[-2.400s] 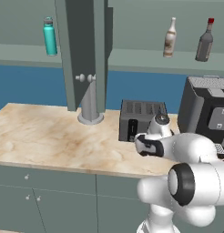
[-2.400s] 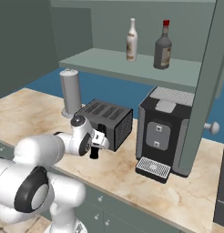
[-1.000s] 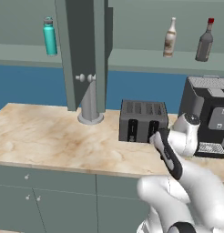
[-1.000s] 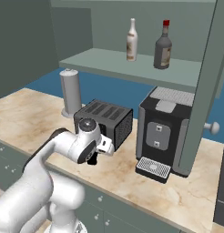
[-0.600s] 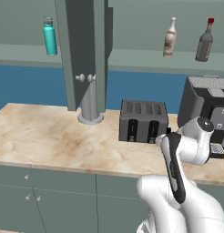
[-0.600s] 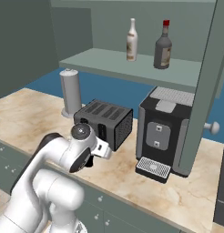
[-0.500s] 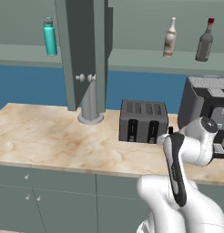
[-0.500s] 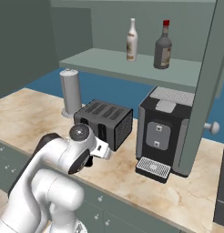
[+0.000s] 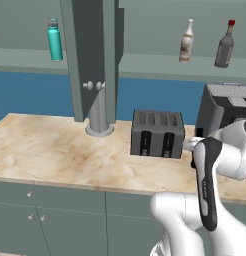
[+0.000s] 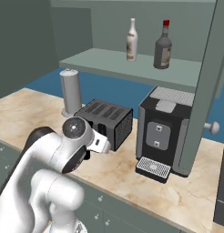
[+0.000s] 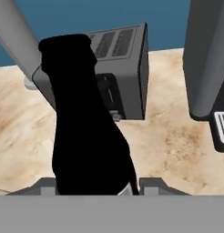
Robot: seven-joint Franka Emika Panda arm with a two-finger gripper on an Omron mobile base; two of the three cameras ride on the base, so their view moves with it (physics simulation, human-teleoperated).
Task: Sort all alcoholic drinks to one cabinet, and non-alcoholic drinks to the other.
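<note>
Small black bottle [image 11: 89, 132]: solid matte black, rounded shoulders narrowing to a short thick neck with a blunt, slightly flared top. A bit of white, striped label shows low down; no cap colour can be made out. In the hand view it stands directly in front of the camera, rising from 6 o'clock to about 11 o'clock, its base seated between the gripper [image 11: 93, 190] finger mounts – the fingers are pressed in on the bottle, pinching its lower body. It is held above the marble counter [image 11: 168, 141], with the toaster [image 11: 118, 73] behind it at 12 o'clock and the coffee machine [image 11: 207, 59] at 2 o'clock.

Teal flask [image 9: 55, 40]: grey cap, upright on the upper shelf [image 9: 145, 62], at 10 o'clock in the left base view, left of the cabinet door [image 9: 92, 50].

Pale cream bottle [image 9: 185, 42] and dark grey bottle [image 9: 224, 45] with red cap – both slim-necked, upright, near each other on the same shelf at 1 o'clock, well apart from the flask.
</note>
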